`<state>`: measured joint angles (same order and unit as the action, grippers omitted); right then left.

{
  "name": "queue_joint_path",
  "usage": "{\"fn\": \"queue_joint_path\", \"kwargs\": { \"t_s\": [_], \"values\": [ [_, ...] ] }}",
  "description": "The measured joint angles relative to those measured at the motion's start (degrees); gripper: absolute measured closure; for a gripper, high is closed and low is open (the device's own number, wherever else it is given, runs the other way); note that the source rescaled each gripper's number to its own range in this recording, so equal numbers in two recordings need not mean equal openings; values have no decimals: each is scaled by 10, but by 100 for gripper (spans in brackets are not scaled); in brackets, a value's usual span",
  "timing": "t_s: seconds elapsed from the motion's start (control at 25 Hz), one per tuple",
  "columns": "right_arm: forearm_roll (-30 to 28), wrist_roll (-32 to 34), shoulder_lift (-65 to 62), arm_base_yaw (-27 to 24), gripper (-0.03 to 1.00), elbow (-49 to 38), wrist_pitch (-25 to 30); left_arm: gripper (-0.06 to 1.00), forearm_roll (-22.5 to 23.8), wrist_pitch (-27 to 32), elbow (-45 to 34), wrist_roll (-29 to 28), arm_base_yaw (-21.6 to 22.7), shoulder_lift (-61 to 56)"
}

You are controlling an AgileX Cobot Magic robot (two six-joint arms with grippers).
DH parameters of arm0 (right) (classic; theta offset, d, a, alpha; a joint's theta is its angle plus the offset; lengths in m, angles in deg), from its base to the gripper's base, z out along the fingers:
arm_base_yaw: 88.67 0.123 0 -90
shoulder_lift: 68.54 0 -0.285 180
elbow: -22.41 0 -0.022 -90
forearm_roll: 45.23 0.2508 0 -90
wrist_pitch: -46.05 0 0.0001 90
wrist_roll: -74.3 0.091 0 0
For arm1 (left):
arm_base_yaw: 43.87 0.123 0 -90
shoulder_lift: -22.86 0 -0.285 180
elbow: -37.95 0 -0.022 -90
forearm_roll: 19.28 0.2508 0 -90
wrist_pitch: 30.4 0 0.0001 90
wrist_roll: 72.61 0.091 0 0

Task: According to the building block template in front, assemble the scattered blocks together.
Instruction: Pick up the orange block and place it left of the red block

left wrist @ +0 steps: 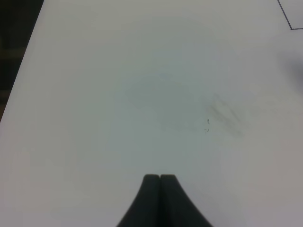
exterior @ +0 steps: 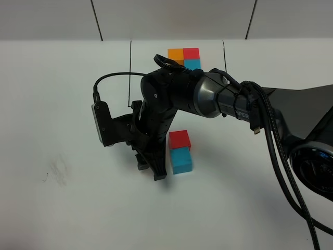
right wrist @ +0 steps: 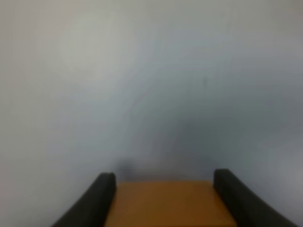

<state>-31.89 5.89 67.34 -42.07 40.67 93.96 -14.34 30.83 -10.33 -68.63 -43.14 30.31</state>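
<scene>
- White table (exterior: 62, 208) carries the template (exterior: 184, 58) near its far edge, inside black lines.
- Red block (exterior: 179, 139) touches cyan block (exterior: 182, 160) mid-table.
- Right claw (right wrist: 163, 189) pinches the orange block (right wrist: 165, 203); left claw (left wrist: 160, 198) is pressed together, empty.
- Risk: lowering the orange block askew could shove the joined pair apart.

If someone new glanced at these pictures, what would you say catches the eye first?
Most striking is the big black right arm reaching across the middle of the white table, its gripper closed on an orange cube. Just beside it stand a red cube and a blue cube, touching each other. At the far edge sits the orange, red and blue pattern between thin black lines.
</scene>
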Motion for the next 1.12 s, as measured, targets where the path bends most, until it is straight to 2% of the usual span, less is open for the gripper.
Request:
{"fn": "queue_joint_path", "kwargs": {
  "t_s": [1.12],
  "values": [
    [41, -72, 17, -44, 54, 0, 12, 94, 0, 0, 0, 0, 0, 0]
  ]
}}
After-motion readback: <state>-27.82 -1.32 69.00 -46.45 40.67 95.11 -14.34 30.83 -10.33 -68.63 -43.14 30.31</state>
